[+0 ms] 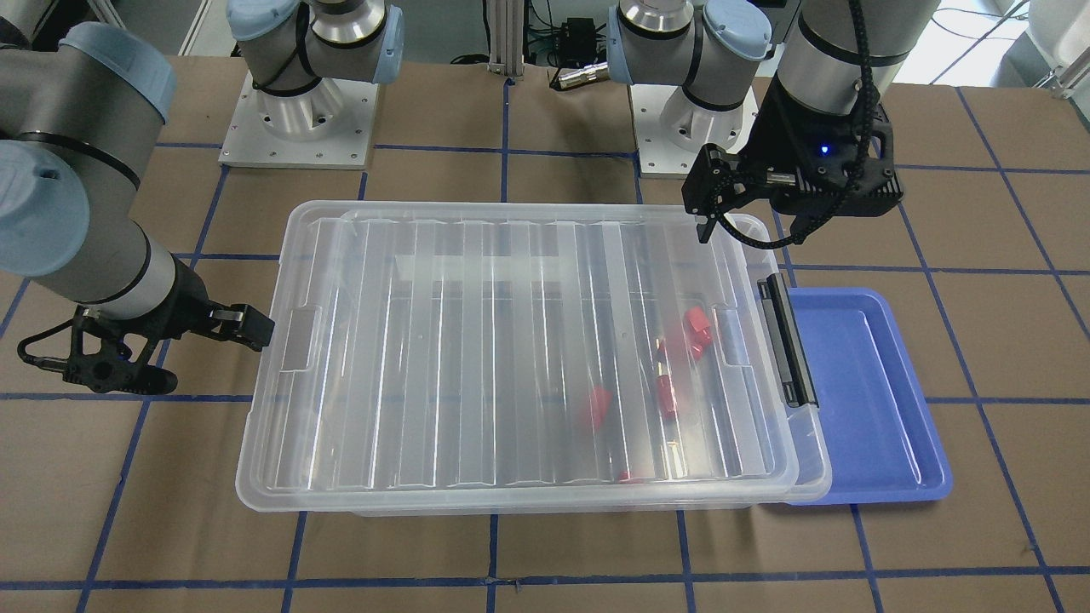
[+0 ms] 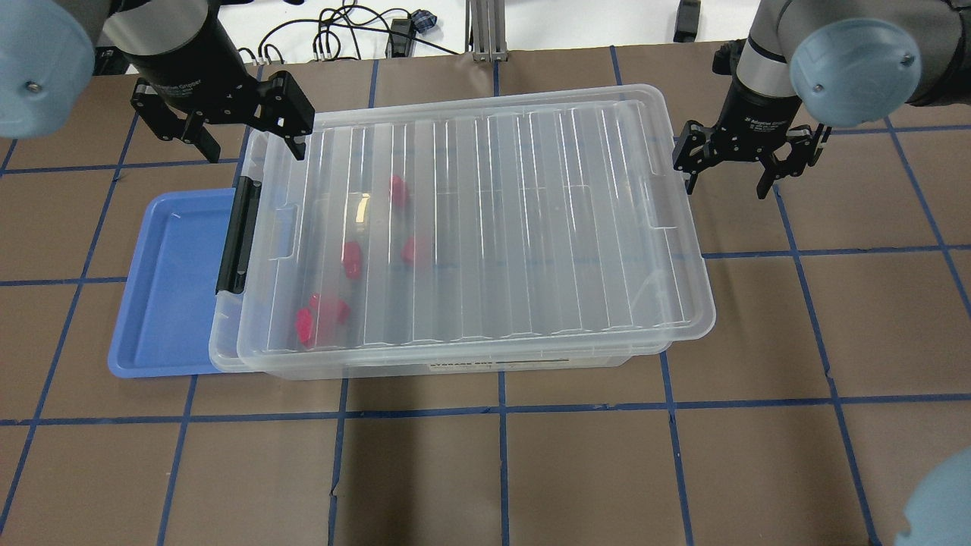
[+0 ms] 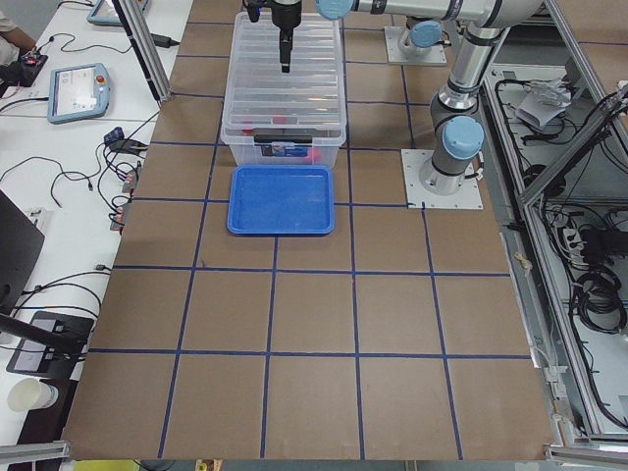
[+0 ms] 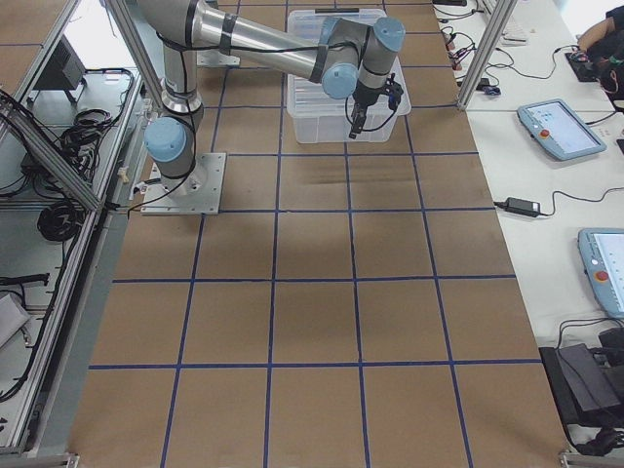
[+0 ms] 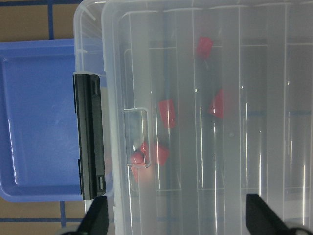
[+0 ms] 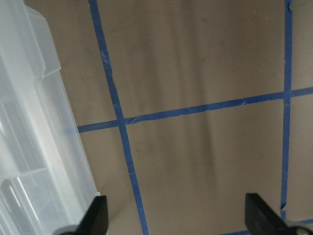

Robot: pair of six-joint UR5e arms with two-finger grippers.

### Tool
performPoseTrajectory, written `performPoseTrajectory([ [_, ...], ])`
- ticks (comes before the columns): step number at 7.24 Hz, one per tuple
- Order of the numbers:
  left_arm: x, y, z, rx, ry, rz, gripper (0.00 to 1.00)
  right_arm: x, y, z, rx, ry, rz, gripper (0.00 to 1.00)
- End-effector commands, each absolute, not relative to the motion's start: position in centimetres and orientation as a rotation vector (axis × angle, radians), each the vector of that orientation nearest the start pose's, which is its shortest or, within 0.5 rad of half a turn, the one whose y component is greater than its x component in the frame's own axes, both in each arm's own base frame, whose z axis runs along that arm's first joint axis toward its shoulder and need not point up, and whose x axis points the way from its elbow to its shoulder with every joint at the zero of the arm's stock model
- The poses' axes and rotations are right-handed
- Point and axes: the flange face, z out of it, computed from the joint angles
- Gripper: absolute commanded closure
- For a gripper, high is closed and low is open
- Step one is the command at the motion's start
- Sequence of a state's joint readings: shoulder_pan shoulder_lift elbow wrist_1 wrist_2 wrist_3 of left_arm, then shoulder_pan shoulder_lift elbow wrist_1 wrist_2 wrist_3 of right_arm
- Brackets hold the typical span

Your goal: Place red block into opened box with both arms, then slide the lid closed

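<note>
Both jaws gape empty; the lid (image 2: pixel 531 227) overhangs the box (image 2: pixel 224 334) toward the right jaws, long axis spanning both.

Grey arms (image 1: pixel 68 102), light-blue joint caps (image 2: pixel 850 72), black end effectors (image 2: pixel 724 184).

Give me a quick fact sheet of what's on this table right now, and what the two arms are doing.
box: clear plastic, black bar on one short end
lid: lying on the box, shifted slightly away from the black bar
red blocks: several inside, seen through the lid
blue tray: beside the bar end
left gripper: jaws open, holding nothing, above the box corner by the bar
right gripper: jaws open, holding nothing, just beyond the opposite end
</note>
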State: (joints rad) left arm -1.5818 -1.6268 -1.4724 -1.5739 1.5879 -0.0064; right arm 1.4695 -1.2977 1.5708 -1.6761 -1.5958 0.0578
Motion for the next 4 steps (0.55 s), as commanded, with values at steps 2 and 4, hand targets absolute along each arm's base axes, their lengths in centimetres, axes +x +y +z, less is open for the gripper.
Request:
performPoseTrajectory([
  [2, -13.81, -51.78, 50.36, 0.002, 3.126, -0.048, 0.00, 7.73, -58.44, 35.12, 0.254, 3.108, 0.261, 0.00],
  [4, -13.80, -51.56, 51.06, 0.007, 3.124, -0.070, 0.00, 7.75, -58.40, 35.19, 0.255, 3.107, 0.261, 0.00],
])
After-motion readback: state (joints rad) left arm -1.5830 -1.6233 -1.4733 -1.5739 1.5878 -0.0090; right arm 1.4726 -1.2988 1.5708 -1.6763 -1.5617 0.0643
